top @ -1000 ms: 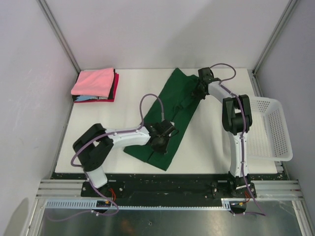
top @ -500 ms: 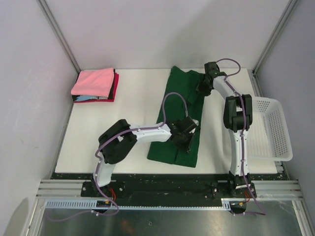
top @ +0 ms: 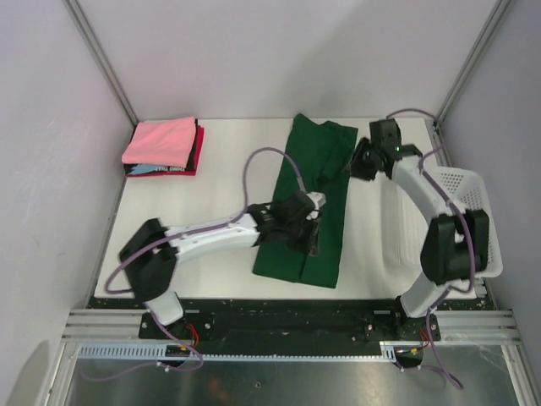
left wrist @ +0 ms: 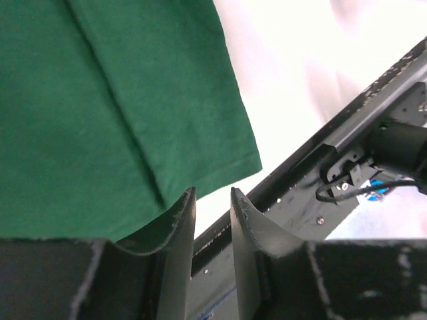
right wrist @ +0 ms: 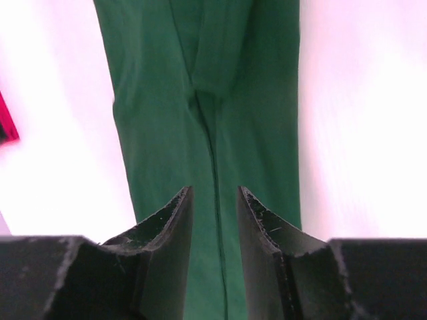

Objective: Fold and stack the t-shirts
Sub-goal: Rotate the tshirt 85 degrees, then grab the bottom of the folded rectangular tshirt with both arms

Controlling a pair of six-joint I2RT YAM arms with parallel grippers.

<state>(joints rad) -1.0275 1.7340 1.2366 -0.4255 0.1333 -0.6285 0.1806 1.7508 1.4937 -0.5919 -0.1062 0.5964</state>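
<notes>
1 green t-shirt [top: 330,245] under left tool [left wrist: 212,193], beside right tool [right wrist: 215,192].

1. The white counter [top: 211,220] carries a dark green t-shirt [top: 325,249], a long folded strip, right of centre.
2. A pink-topped stack of folded t-shirts [top: 165,145] lies far left.
3. A white mesh basket [top: 482,207] sits at its right edge.

Both arms, the left arm [top: 211,237] and the right arm [top: 419,184], are built of smooth white link shells joined by bulky black joint housings. A thin purple cable [top: 248,173] runs in loose loops along each. The left pincer [left wrist: 212,200] and right pincer [right wrist: 215,197] are all black: blocky bodies with 2 curved fingers [left wrist: 180,220] tapering to thin tips, their edges scuffed whitish.
</notes>
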